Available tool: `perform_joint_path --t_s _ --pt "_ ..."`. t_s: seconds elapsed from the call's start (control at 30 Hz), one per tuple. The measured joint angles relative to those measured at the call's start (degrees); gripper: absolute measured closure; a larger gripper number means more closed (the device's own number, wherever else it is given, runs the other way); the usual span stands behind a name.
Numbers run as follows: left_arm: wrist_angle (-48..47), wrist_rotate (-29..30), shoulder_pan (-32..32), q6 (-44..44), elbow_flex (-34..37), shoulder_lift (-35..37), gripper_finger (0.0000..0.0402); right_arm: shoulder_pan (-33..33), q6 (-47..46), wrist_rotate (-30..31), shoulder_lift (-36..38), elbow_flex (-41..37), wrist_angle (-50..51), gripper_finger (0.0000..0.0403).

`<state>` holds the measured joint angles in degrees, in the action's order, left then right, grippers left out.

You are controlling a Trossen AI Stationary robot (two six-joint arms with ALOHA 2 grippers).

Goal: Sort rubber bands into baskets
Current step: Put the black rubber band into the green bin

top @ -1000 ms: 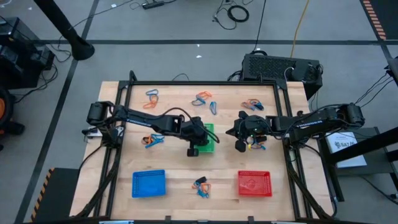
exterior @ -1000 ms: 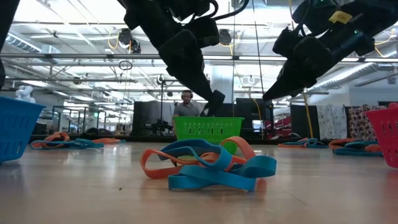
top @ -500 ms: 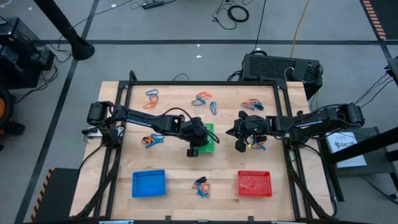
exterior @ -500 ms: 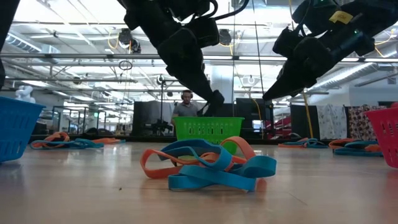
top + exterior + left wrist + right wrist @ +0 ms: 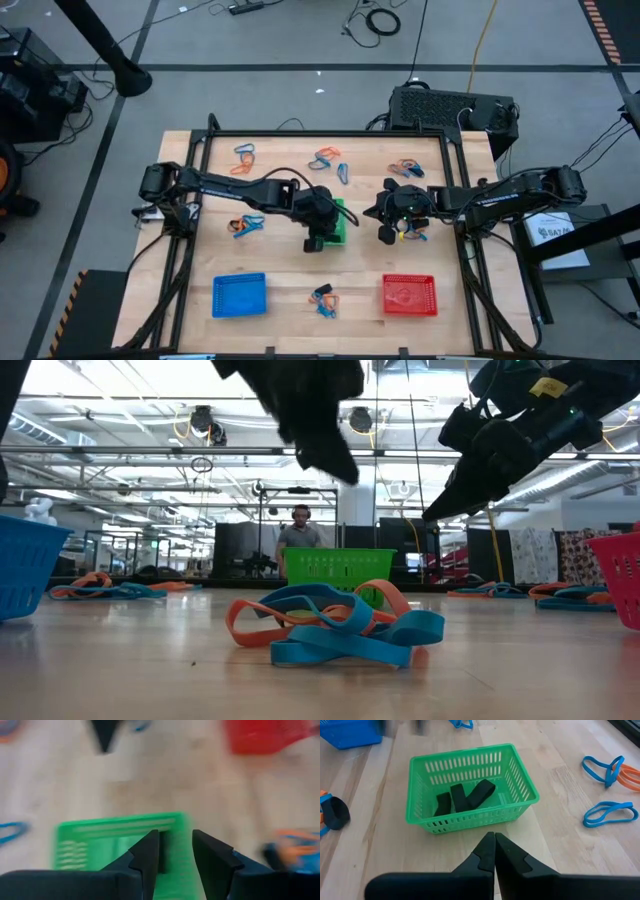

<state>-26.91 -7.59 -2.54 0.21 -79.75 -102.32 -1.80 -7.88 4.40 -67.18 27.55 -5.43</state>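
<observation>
Black rubber bands (image 5: pixel 465 796), wide flat loops, lying inside green plastic mesh basket (image 5: pixel 470 767) at table centre; at least two, perhaps three. Left gripper (image 5: pixel 175 851) directly above that basket, fingers parted by a narrow gap, nothing visible between them; judged as just after a drop. Right gripper (image 5: pixel 494 851) just beside the green basket on the right, fingers pressed together, empty, waiting.

Blue plastic mesh basket (image 5: pixel 240 295) at near left: contents not discernible from above. Red plastic mesh basket (image 5: pixel 409 295) at near right: faint shape inside, cannot tell whether a band.

Left to sort: tangled heap of orange and blue bands (image 5: pixel 335 624) between blue and red baskets, with something dark in it; small heap (image 5: pixel 246 226) beside left arm; three clusters along far edge of wooden table (image 5: pixel 280 270), namely (image 5: pixel 244 157), (image 5: pixel 330 162), (image 5: pixel 405 166); a few under right gripper.

Judgement: early to middle stage. Black sorting partly done; orange and blue mostly still loose on table.
</observation>
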Motion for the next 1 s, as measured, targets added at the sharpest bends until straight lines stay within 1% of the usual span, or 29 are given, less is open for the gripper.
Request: perform_joint_path --t_s 0.1,0.2,0.37,0.53,0.67,0.83,1.0 --pt "-0.16 -5.76 -2.62 -1.43 -1.83 0.00 0.0275 0.00 0.00 0.00 0.00 0.00 -0.02 0.0403" --pt "-0.22 -6.23 -6.35 -1.43 -2.93 0.00 0.0276 0.00 0.00 0.00 0.00 0.00 -0.02 0.0403" --pt "-0.21 -1.77 -12.73 -1.97 -3.60 0.00 0.0276 0.00 -0.62 0.01 0.00 0.00 -0.18 0.0403" --pt "-0.21 2.74 -17.38 -7.08 -3.60 0.00 0.0277 -0.01 -1.86 0.00 0.00 0.00 -0.42 0.0403" --pt "-0.21 5.51 -20.23 -11.81 -3.60 0.00 0.0277 0.01 -2.02 0.00 0.00 0.00 -0.39 0.0403" --pt "-0.21 11.65 -23.40 -14.65 -3.60 0.00 0.0277 0.01 -3.63 0.00 0.00 0.00 -0.39 0.0403" --pt "-0.03 16.95 -24.62 -17.35 -3.62 -0.70 0.0277 0.01 -3.67 0.00 0.00 0.00 -0.39 0.0403"
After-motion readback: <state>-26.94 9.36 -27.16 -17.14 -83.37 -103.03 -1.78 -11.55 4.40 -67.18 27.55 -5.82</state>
